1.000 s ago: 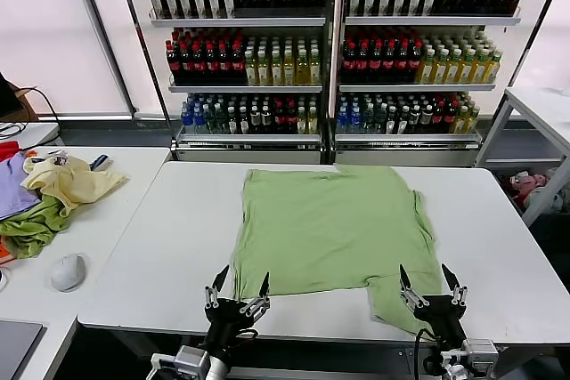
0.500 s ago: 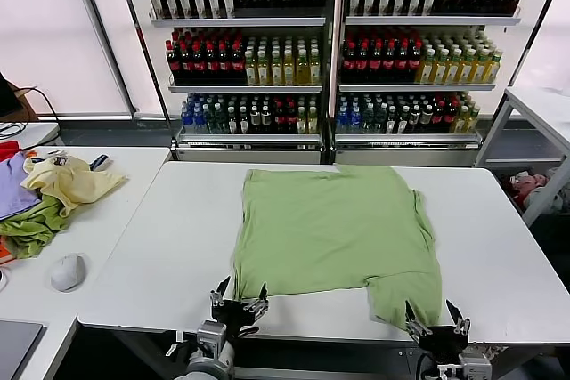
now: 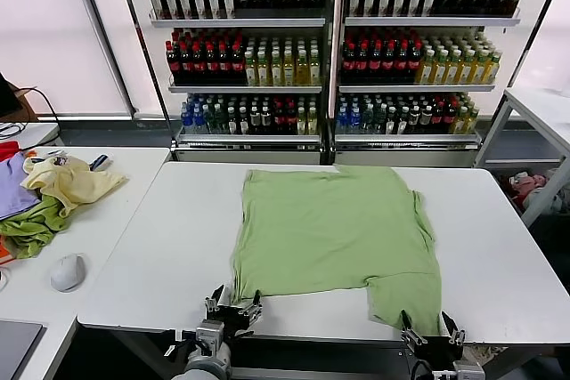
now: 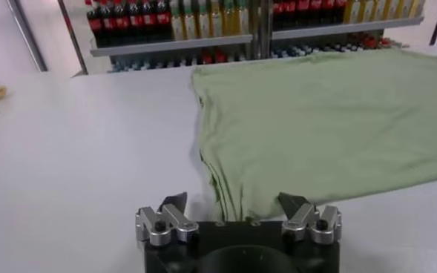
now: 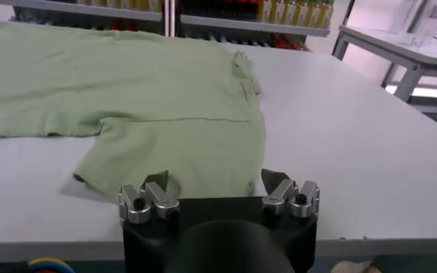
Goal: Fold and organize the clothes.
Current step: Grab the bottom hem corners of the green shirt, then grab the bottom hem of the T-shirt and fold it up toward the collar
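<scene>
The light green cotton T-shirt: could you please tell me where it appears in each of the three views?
Head view: light green cotton T-shirt spread flat mid-table, its near edge toward both grippers.
Left wrist view: the shirt fills the upper right, one corner just before the gripper.
Right wrist view: it spans the upper left.
Shared landmark: the bottle shelves behind the table.

Bare white table [image 3: 160, 246] lies open left, right and in front of the green T-shirt [image 3: 334, 229]. A second table [image 3: 107, 211] with a cloth pile [image 3: 53, 193] and mouse [image 3: 68, 270] blocks the left; bottle shelves [image 3: 329, 51] wall the far side.
</scene>
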Motion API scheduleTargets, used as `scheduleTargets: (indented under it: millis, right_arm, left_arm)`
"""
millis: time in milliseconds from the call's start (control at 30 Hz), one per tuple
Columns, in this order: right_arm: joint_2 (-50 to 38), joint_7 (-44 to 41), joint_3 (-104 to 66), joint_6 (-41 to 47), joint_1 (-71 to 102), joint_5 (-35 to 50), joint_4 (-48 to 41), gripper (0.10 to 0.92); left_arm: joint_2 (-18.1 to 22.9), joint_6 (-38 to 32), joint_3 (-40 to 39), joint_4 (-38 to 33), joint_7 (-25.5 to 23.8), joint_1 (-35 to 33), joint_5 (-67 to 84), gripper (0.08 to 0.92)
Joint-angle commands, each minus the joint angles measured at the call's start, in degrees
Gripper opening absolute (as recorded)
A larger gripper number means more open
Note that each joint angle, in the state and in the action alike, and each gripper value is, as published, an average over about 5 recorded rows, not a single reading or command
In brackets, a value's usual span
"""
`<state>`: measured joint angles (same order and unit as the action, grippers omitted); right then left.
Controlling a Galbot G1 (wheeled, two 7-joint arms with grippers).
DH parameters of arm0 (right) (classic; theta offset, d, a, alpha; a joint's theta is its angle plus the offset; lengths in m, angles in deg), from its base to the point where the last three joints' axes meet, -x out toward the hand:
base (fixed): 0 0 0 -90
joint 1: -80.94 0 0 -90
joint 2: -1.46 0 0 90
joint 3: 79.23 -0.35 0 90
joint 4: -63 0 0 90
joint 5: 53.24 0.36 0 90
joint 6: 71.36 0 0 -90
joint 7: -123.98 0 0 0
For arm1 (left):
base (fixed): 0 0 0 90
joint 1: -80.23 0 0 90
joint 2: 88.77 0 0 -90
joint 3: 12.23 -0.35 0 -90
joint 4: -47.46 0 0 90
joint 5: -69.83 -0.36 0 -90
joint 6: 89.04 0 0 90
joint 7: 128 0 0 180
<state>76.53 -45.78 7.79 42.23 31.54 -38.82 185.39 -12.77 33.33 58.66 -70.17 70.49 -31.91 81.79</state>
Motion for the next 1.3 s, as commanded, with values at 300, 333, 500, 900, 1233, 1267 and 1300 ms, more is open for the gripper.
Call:
scheduleTargets:
  millis: [300, 333, 500, 900, 1233, 1267, 1300]
  right_arm:
    - [0.3, -0.1, 0.2, 1.3, -0.1, 1.5, -1.0, 0.399]
    - [0.3, -0.2, 0.2, 1.2, -0.2, 1.5, -0.9, 0.382]
    - [-0.1, -1.0, -0.4, -0.5, -0.2, 1.3, 0.5, 0.278]
    - [-3.0, -2.4, -3.8, -7.4, -4.7, 4.3, 4.9, 0.136]
    - [-7.4, -1.5, -3.1, -6.1, -18.1, 7.5, -1.0, 0.136]
    - [-7.7, -1.4, -2.8, -6.0, -19.3, 7.5, -1.9, 0.136]
    - [-8.1, -1.4, -2.5, -5.9, -20.6, 7.5, -2.8, 0.136]
  left_arm:
    - [-1.5, -0.4, 0.4, 1.1, -0.2, 1.6, 7.2, 0.463]
    - [-1.6, -0.6, 0.4, 1.1, -0.3, 1.7, 7.3, 0.428]
    - [-2.2, -3.2, 0.8, -0.4, -0.3, 1.4, 7.5, 0.29]
    - [-5.5, -7.3, 2.5, -6.5, -1.8, 1.8, 9.0, 0.098]
    - [-7.1, -7.7, 1.4, -2.7, -3.3, 8.0, 10.7, 0.098]
    - [-7.3, -7.7, 1.2, -2.1, -3.3, 8.9, 10.9, 0.098]
    - [-7.5, -7.7, 0.9, -1.5, -3.4, 9.6, 11.0, 0.098]
